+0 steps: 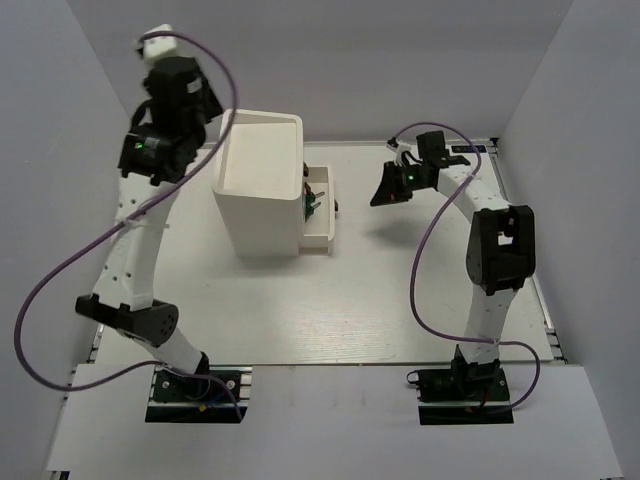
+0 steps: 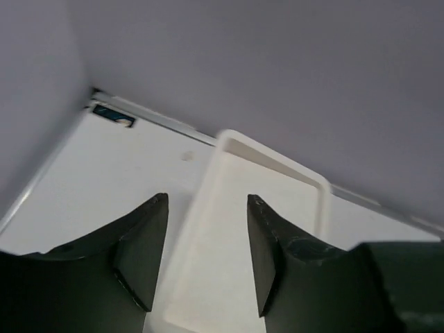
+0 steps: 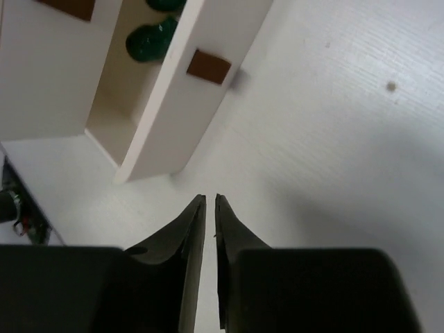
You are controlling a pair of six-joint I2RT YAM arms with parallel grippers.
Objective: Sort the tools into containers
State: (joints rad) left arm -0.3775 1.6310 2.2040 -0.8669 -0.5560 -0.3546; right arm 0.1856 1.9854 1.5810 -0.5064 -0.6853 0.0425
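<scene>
Left gripper (image 2: pixel 207 208) hangs above the white box (image 1: pixel 262 228), fingers apart, nothing between them. Dropping lower could clip the tray rim. Drawer (image 3: pixel 182 118) sticks out of the box's right side, green-handled screwdrivers (image 3: pixel 148 39) lying inside. Right gripper (image 3: pixel 209 200) sits near the drawer front, fingers almost together, empty. An off-centre push could skew the drawer or slide the whole box.

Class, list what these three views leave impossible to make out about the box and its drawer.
Open drawer contents: too small in the top view; the right wrist view's top edge cuts off the green handles.
Tray near end: left wrist view, cut by the bottom edge.
Box inside below the tray: hidden by white walls.
</scene>
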